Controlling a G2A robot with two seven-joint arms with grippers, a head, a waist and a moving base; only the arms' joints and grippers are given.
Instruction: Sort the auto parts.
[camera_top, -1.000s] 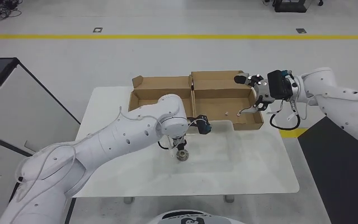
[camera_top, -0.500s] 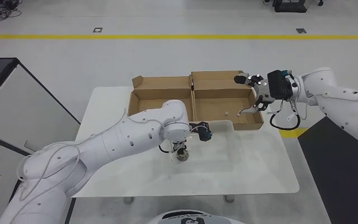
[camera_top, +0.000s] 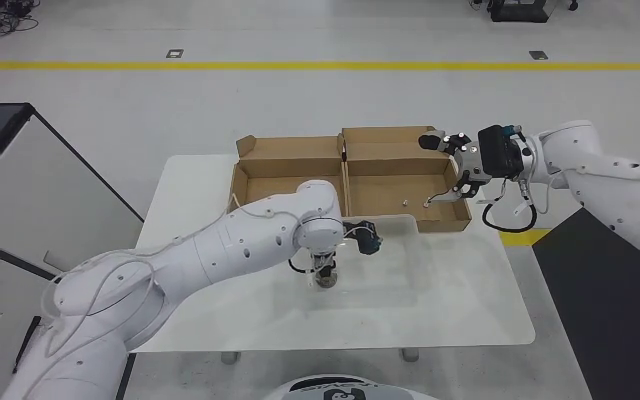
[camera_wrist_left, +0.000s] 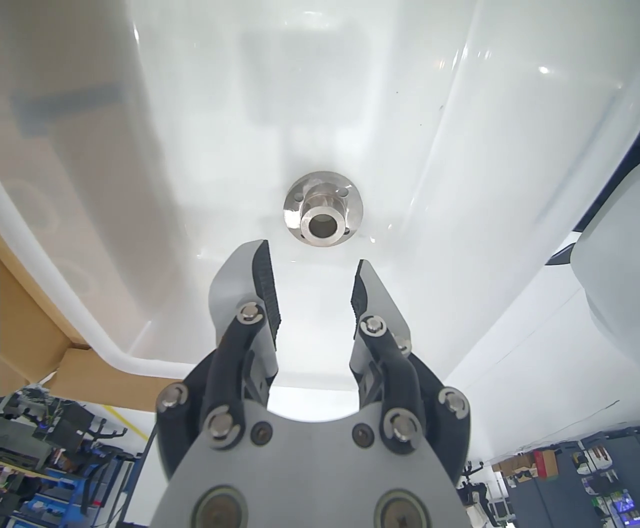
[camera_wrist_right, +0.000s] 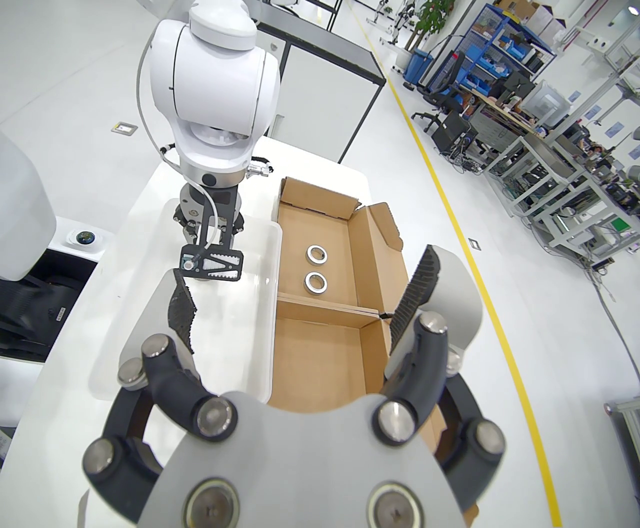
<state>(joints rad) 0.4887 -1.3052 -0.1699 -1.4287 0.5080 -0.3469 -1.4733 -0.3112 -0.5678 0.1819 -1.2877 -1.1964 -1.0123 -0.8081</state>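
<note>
White table (camera_top: 190, 190) on a pale floor (camera_top: 300, 30), with a yellow line (camera_top: 300, 65) running behind it. Starting at the left, a cardboard box (camera_top: 290, 165) lies open along the table's far edge, split into two compartments. Two rings (camera_wrist_right: 316, 254) lie flat in its left compartment, near each other but apart. Just in front of the box sits a clear tray (camera_top: 395, 260). My left gripper (camera_wrist_left: 310, 255) hangs over the tray's left part, pointing down, its fingers parted to a middling gap with nothing between them. Just beneath them a metal flange (camera_wrist_left: 323, 208) stands on the tray floor, hub and bore facing up, touching neither finger. Further right comes the box's right compartment. My right gripper (camera_top: 433, 171) hovers at the box's right end, above its rim, spread wide and holding nothing.
</note>
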